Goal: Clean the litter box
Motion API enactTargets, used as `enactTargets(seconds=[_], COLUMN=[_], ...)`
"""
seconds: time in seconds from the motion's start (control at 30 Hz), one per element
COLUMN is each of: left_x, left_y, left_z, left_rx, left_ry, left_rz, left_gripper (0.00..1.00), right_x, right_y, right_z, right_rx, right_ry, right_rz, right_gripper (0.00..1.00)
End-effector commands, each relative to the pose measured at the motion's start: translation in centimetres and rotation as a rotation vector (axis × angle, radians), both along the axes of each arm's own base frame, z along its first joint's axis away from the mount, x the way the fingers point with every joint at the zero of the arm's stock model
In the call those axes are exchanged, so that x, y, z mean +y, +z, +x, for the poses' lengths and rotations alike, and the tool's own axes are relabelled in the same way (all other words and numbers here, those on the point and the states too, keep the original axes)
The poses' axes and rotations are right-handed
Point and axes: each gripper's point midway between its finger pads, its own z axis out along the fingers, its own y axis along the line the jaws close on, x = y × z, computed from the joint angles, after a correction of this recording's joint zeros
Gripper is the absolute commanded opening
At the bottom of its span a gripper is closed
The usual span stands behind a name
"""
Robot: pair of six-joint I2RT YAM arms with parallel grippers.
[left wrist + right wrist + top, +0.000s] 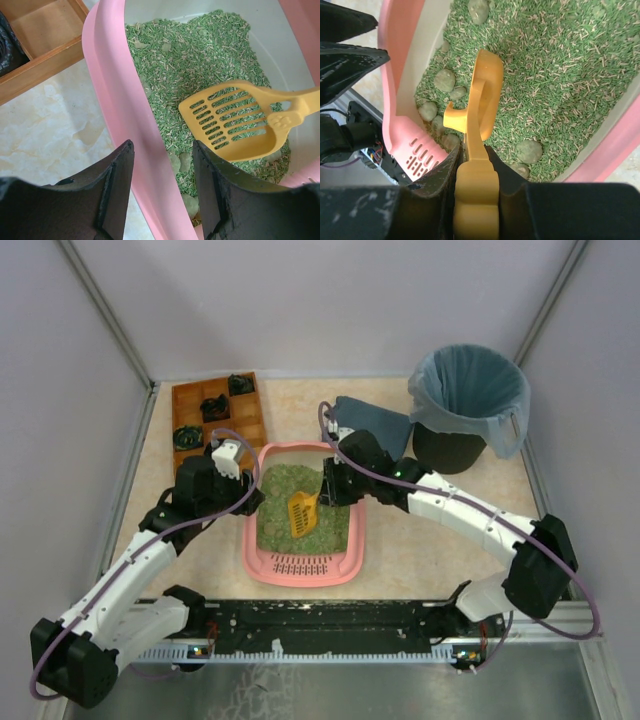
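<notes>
Right gripper (472, 156) clamps scoop (235, 122); left gripper (162, 147) spread astride litter box (249, 540) wall; grille (303, 565) end faces bases (185, 612)

Left end effector (162, 145) spread, right end effector (472, 150) clamped.

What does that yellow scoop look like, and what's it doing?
The yellow scoop looks like smooth plastic. It has a shallow, rounded pan with rows of slots, and a hook-like tab where the flat handle begins. Nothing is in it. The right gripper is shut on its handle, holding it tilted over the green litter inside the pink litter box. Whether its tip touches the litter cannot be told.
</notes>
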Motion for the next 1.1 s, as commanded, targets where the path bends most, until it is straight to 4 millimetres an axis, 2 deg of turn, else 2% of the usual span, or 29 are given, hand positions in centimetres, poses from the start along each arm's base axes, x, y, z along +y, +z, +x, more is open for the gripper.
enactTargets(seconds=[0.0, 0.2, 0.4, 0.57, 0.73, 0.9, 1.07], left_x=[0.1, -0.1, -0.1, -0.1, 0.0, -0.1, 0.0], left_y=[0.1, 0.4, 0.3, 0.4, 0.5, 0.5, 0.6], left_z=[0.2, 0.1, 0.1, 0.1, 0.1, 0.1, 0.1], left_rx=[-0.004, -0.009, -0.008, -0.013, -0.015, -0.015, -0.018], left_ry=[0.011, -0.004, -0.002, -0.002, 0.000, -0.001, 0.003], left_rz=[-0.003, -0.013, -0.012, -0.013, -0.012, -0.013, -0.011], left_gripper=[0.56, 0.57, 0.57, 0.57, 0.57, 0.57, 0.57], right_x=[1.9, 4.3, 8.0, 9.4, 9.1, 7.5, 6.0], right_y=[0.1, -3.1, -5.6, -7.8, -7.1, -5.9, -4.1], right_z=[-0.2, -1.9, -4.3, -5.7, -5.0, -3.5, -2.3], right_rx=[0.016, 0.097, 0.203, 0.284, 0.254, 0.180, 0.128], right_ry=[0.021, 0.083, 0.135, 0.135, 0.067, -0.024, -0.096], right_rz=[0.044, 0.065, 0.218, 0.303, 0.348, 0.311, 0.356], right_gripper=[0.00, 0.00, 0.00, 0.00, 0.00, 0.00, 0.00])
